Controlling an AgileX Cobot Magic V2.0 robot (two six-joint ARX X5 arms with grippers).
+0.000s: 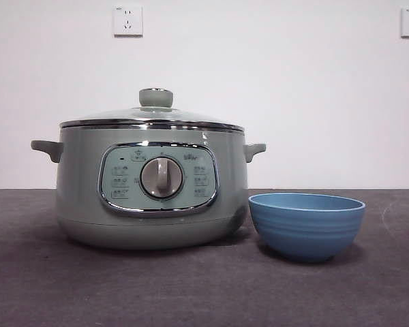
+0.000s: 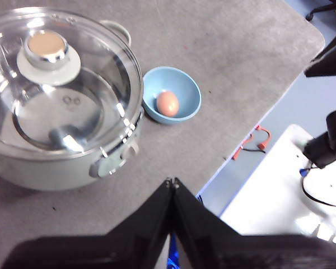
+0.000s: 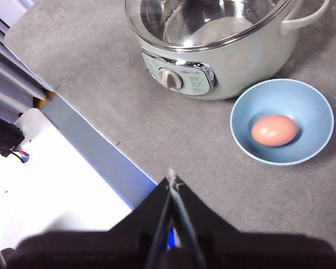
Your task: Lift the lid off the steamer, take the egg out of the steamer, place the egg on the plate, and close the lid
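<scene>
Lid (image 1: 152,117) sitting seated on steamer (image 1: 150,187); egg (image 3: 274,130) lying in blue bowl (image 3: 281,121) beside it. Left gripper (image 2: 172,182), right gripper (image 3: 172,179) hovering retracted, jaws pressed together. Task appearing complete; keeping clear advisable.

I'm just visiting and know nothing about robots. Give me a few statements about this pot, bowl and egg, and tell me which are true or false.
1. The egg lies in the blue bowl. True.
2. The lid is off the steamer. False: it sits closed on the steamer.
3. The left tool holds the egg. False: it is shut on nothing, back from the steamer.
4. The bowl stands beside the steamer on the grey table. True.
5. The right tool grips the lid's knob. False: it is shut and away from the lid.
</scene>
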